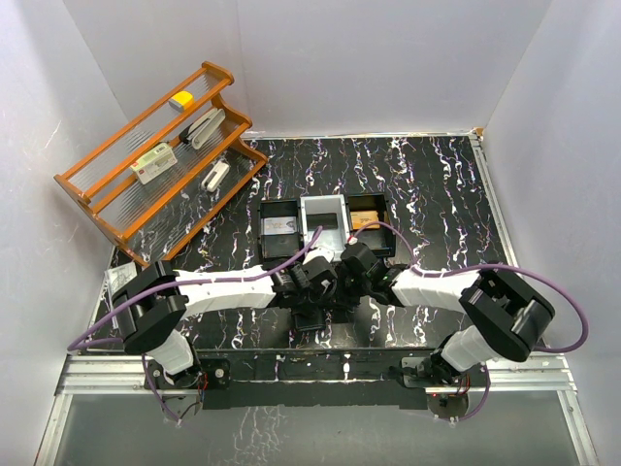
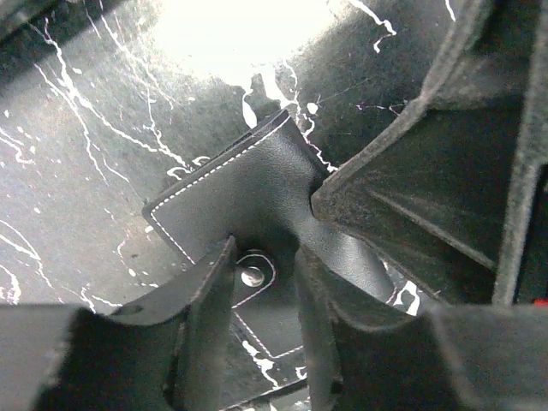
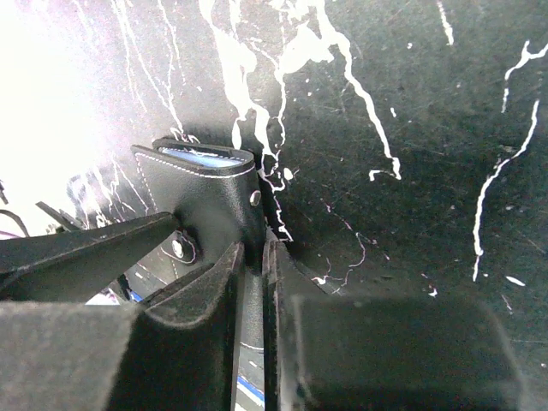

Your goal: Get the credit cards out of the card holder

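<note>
I see the right gripper (image 3: 254,250) pinching the card holder (image 3: 205,193) by one edge. The left gripper (image 2: 264,257) stands narrow astride the holder; I cannot tell whether it clamps.

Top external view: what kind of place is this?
Probably a robot test cell in a lab: plain white walls enclose a black marbled table, and two robot arms are bolted to an aluminium rail at its near edge.

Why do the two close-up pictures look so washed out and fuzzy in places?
Left wrist view: glare bleaches the table at top; the near pincer fingers blur, the card holder is sharper. Right wrist view: glare whitens the left side, fingers soft. Top view: even light.
</note>
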Robot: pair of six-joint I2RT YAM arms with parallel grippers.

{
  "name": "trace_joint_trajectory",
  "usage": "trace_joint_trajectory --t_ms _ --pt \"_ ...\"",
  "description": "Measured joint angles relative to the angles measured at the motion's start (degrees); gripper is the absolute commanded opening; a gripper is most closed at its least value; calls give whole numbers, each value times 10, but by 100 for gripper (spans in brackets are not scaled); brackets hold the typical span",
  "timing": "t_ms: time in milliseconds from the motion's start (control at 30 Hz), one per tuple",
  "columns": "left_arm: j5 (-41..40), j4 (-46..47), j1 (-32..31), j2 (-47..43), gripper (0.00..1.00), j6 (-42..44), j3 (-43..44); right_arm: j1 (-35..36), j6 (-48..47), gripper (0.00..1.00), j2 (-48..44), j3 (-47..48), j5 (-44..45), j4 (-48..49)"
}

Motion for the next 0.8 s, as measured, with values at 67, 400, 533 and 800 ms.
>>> trace_joint_trajectory --t_ms 67,400,533,800 --pt "0 -7 0 0 45 -1 2 0 -1 1 -5 0 2 -1" --pt "19 -88 -3 2 38 2 36 2 -1 0 -3 -10 -24 27" --pt "19 -106 -3 2 33 3 35 2 3 0 -3 -10 -24 28" --pt "-12 -129 -6 31 11 -13 53 2 10 0 -3 -10 -22 26"
